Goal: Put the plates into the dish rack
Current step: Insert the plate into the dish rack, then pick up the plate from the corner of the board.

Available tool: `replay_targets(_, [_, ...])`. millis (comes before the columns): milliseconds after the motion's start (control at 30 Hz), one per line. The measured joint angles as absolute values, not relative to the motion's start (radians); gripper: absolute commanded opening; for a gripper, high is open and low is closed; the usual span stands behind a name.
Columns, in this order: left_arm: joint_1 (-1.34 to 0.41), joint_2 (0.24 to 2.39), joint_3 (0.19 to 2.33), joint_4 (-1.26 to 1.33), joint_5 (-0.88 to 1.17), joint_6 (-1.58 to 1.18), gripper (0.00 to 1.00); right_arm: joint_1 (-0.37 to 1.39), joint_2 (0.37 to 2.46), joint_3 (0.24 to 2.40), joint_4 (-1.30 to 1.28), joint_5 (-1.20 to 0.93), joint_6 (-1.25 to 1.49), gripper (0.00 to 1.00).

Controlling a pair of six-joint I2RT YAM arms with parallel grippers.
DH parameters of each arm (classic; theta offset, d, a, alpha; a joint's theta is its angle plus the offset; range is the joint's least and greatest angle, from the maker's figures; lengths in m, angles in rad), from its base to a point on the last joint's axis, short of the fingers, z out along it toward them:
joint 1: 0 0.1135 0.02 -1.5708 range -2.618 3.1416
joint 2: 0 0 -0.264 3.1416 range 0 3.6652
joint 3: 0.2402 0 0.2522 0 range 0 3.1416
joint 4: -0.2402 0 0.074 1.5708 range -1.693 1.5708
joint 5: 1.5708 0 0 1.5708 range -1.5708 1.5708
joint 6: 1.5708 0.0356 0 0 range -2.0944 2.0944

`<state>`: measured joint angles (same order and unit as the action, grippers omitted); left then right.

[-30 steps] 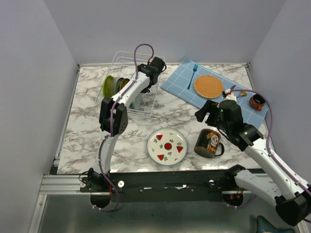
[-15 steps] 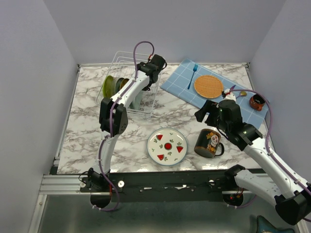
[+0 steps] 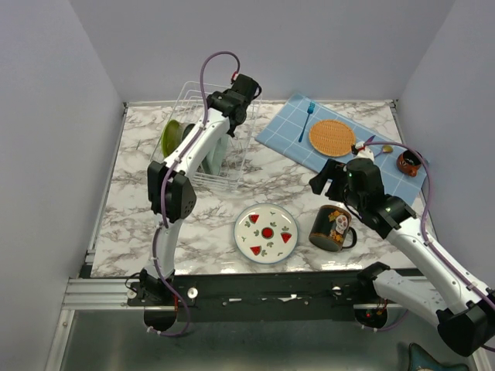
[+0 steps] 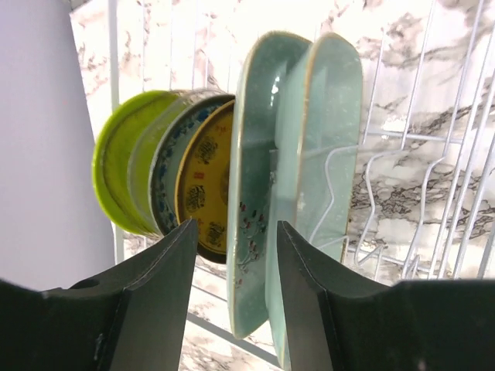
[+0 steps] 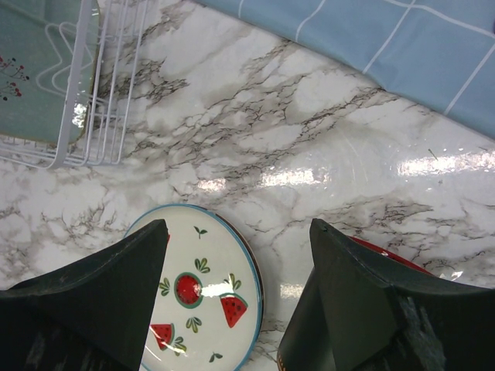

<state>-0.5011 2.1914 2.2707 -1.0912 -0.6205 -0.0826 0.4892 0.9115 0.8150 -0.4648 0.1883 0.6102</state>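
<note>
**Well, the watermelon plate is not yet racked**

In the upper left of the top view I see the dish rack (image 3: 193,97) on the marbled surface (image 3: 131,209). Plates stand on edge in its slots. Through the left wrist camera, from left to right and packed close, they are a lime-yellow plate (image 4: 116,166), a teal-patterned plate (image 4: 165,166), a yellow patterned plate (image 4: 205,185) and a mint-green plate (image 4: 255,170). My left claw (image 4: 233,239) hangs over them, spread, pinching nothing. At lower centre the watermelon plate (image 3: 266,233) lies flat, apart from the rack. A black mug (image 3: 332,226) stands just to its right. My right claw (image 5: 238,232) hovers above, spread and empty.
</note>
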Motion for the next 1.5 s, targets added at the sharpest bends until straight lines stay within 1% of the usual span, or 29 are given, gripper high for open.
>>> replay_targets(267, [-0.499,2.088,2.250,-1.016,-0.588,-0.077,0.54,0.489,0.912,0.815,-0.465,0.188,0.609,0.83])
replay_targets(500, [-0.497,1.939,2.093,-0.915,-0.460,-0.093,0.54,0.489,0.986,0.815,-0.464,0.118,0.553,0.82])
replay_targets(600, [-0.497,1.826,1.965,-0.843,-0.370,-0.110,0.54,0.489,1.054,0.815,-0.461,0.039,0.513,0.80])
replay_targets(833, [-0.502,1.559,1.664,-0.680,-0.127,-0.193,0.54,0.489,1.135,0.811,-0.427,-0.114,0.426,0.75])
replay_targets(967, [-0.513,1.456,1.509,-0.605,-0.010,-0.258,0.54,0.489,1.196,0.811,-0.421,-0.174,0.382,0.72])
replay_targets(1133, [-0.533,1.326,1.239,-0.510,0.110,-0.371,0.54,0.489,1.246,0.810,-0.412,-0.221,0.364,0.70])
replay_targets(1300, [-0.562,1.242,1.058,-0.450,0.170,-0.474,0.54,0.489,1.291,0.797,-0.390,-0.257,0.365,0.67])
replay_targets(1500, [-0.613,1.208,0.965,-0.406,0.194,-0.546,0.54,0.489,1.354,0.780,-0.365,-0.304,0.368,0.61])
